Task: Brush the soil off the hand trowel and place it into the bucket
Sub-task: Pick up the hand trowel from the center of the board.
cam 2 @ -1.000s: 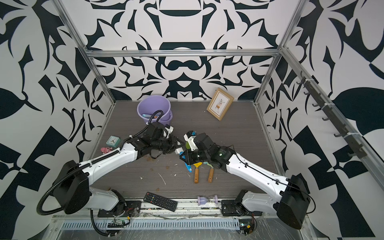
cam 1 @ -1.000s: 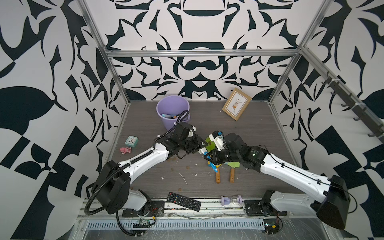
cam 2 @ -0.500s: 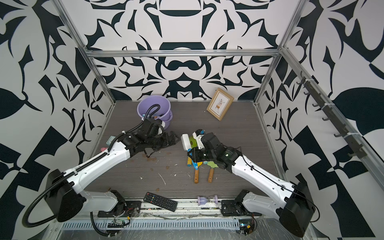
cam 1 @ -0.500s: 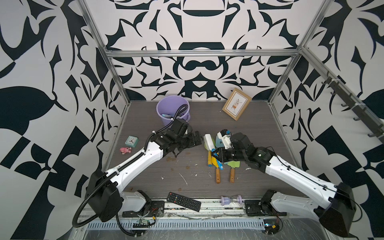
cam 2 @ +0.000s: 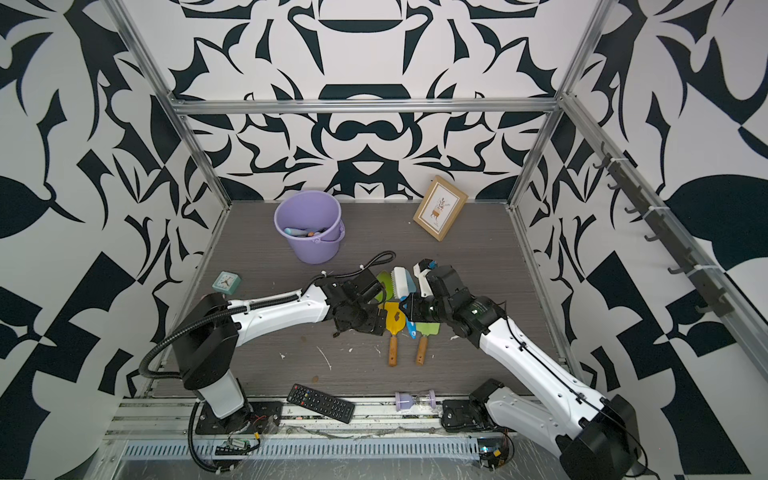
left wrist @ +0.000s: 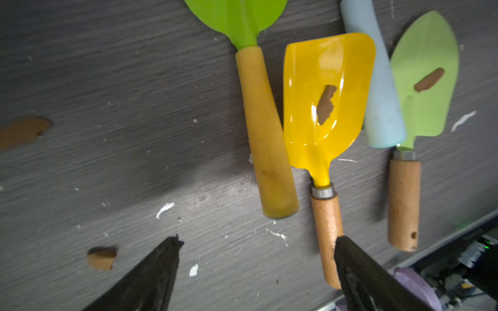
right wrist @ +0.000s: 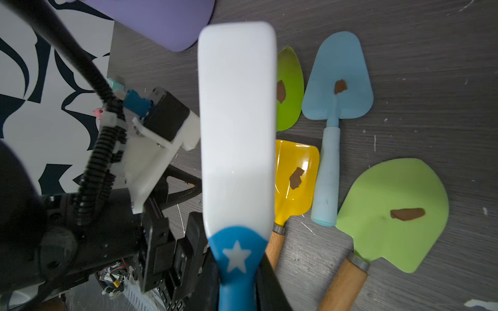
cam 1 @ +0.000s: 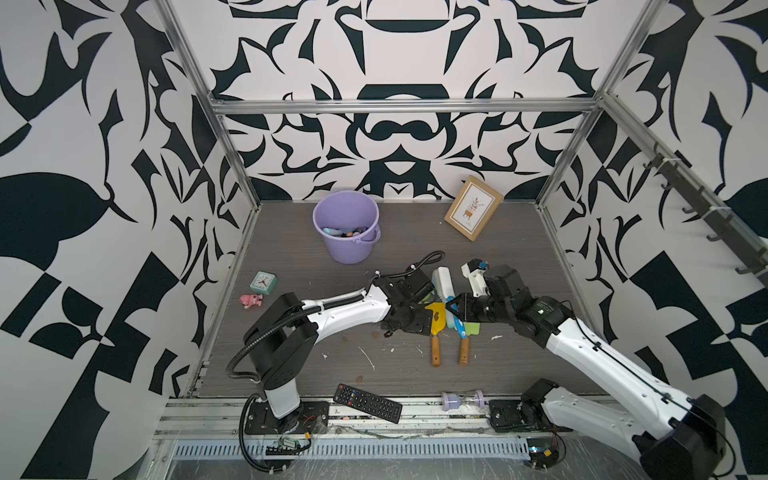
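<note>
Several trowels lie side by side mid-table, each with a soil clump on its blade. They include a yellow trowel (left wrist: 323, 67) with soil (left wrist: 326, 105) and a pale green trowel (left wrist: 425, 107). My left gripper (left wrist: 257, 242) hangs open just above the table, one finger beside the yellow trowel's wooden handle (cam 1: 435, 349). My right gripper (right wrist: 237, 272) is shut on the blue handle of a white brush (cam 1: 441, 278), held over the blades. The lilac bucket (cam 1: 345, 245) stands at the back left with some tools inside.
Loose soil crumbs (left wrist: 102, 258) and white scraps lie on the table (cam 1: 299, 357) left of the trowels. A picture frame (cam 1: 473, 208) leans at the back right. A clock (cam 1: 263, 282) and pink toy (cam 1: 251, 300) sit left. A remote (cam 1: 368, 403) and hourglass (cam 1: 462, 400) lie at the front edge.
My left gripper has gone from shut to open and drawn back from beside the bucket to the yellow trowel. The right gripper and brush shifted slightly right.
</note>
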Action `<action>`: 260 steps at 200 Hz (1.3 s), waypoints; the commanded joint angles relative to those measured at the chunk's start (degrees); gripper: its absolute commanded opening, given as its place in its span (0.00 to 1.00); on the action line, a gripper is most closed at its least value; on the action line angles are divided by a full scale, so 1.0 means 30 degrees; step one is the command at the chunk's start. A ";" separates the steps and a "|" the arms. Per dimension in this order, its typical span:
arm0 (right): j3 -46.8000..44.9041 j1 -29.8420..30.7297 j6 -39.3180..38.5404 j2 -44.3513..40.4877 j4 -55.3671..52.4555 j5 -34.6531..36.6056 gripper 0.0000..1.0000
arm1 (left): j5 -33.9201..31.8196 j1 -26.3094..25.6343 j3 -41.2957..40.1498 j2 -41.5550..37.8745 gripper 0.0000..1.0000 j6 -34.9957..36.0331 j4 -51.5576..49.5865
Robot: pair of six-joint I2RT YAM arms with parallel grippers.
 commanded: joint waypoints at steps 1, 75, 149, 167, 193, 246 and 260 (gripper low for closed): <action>-0.0026 -0.0160 -0.0160 -0.0416 0.0325 -0.0247 0.00 | -0.0679 0.0102 0.0992 0.0856 0.86 0.0230 -0.0863; -0.0106 -0.0366 -0.0169 -0.0495 0.0656 -0.0658 0.00 | -0.0047 0.0102 0.2526 0.3634 0.67 0.0524 -0.0903; -0.0246 -0.0393 -0.0064 -0.0782 0.0901 -0.0697 0.00 | -0.1999 0.0132 0.3721 0.5029 0.42 0.1237 -0.1970; -0.0228 -0.0398 -0.0109 -0.0845 0.0756 -0.0606 0.00 | -0.2621 0.0183 0.3716 0.4806 0.35 0.1514 -0.2129; -0.0239 -0.0423 -0.0102 -0.1070 0.0570 -0.0463 0.00 | -0.3845 0.0366 0.3725 0.4309 0.24 0.2103 -0.3242; -0.0418 -0.0448 -0.0102 -0.0692 0.0758 -0.0905 0.00 | -0.6189 0.0540 0.2434 0.1191 0.09 0.4847 -0.5850; -0.0480 -0.0445 -0.0131 -0.0269 0.0772 -0.1334 0.00 | -0.5256 0.0699 0.1913 -0.0151 0.00 0.5633 -0.6064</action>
